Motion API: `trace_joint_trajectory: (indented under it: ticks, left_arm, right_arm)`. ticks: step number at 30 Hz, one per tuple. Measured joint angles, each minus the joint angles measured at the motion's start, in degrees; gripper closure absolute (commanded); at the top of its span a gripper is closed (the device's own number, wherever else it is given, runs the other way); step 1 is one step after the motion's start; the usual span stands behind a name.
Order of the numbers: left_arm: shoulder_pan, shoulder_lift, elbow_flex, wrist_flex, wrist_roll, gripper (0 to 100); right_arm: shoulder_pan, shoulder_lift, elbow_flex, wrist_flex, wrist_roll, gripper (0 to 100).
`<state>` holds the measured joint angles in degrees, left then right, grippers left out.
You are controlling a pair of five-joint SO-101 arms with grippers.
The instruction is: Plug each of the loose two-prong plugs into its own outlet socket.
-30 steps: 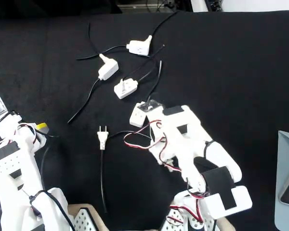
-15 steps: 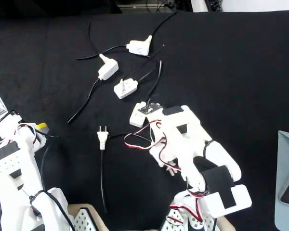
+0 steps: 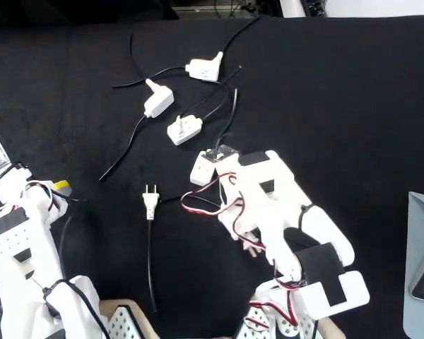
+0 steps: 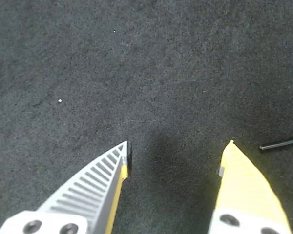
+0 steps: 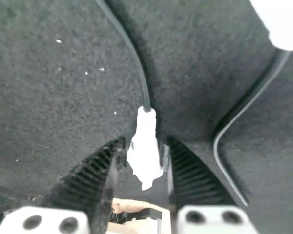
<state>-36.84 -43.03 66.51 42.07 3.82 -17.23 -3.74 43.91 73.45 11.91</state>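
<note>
Presently, the right end effector [image 5: 144, 140] is found part open around a white plug [image 5: 144, 158], one finger beside each flank, near the middle of the tabletop [image 3: 353, 106]. The plug's long axis is seen to run in line with the fingers, with its black cord [image 5: 132, 58] leaving from the end farther from the wrist. The prongs cannot be made out. The nearest socket [image 3: 184, 129] lies just beyond this end effector, toward the far edge and slightly toward the left edge. A second socket [image 3: 157, 101] and a third socket [image 3: 205, 68] are set farther on the same way. It is judged that the coming move turns on the prong end being brought to face the nearest socket, and the right arm is much the nearer. A loose plug [image 3: 150, 200] lies flat between the two arms, prongs toward the far edge. The left end effector [image 4: 178, 144] is held with fingers apart over bare tabletop near the left edge, with nothing between them.
</note>
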Motion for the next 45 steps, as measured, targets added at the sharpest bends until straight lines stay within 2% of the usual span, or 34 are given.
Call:
trace_joint_trajectory:
  ticks: [3,31,35,42,45]
  left_arm:
    - [0.0,0.0,0.0,0.0,0.0,70]
    - [0.0,0.0,0.0,0.0,0.0,70]
    - [0.7,0.0,0.0,0.0,0.0,70]
    - [6.59,0.0,0.0,0.0,0.0,70]
    - [9.58,0.0,-0.35,0.0,0.0,70]
  right_arm:
    - [0.53,0.0,0.0,0.0,0.0,98.4]
    - [2.37,-0.35,0.0,1.58,0.88,98.6]
    - [2.37,-7.21,0.0,1.58,1.67,98.6]
    - [1.85,-28.04,0.0,1.93,1.67,98.7]
    - [-0.7,-35.69,0.09,2.02,-1.58,98.7]
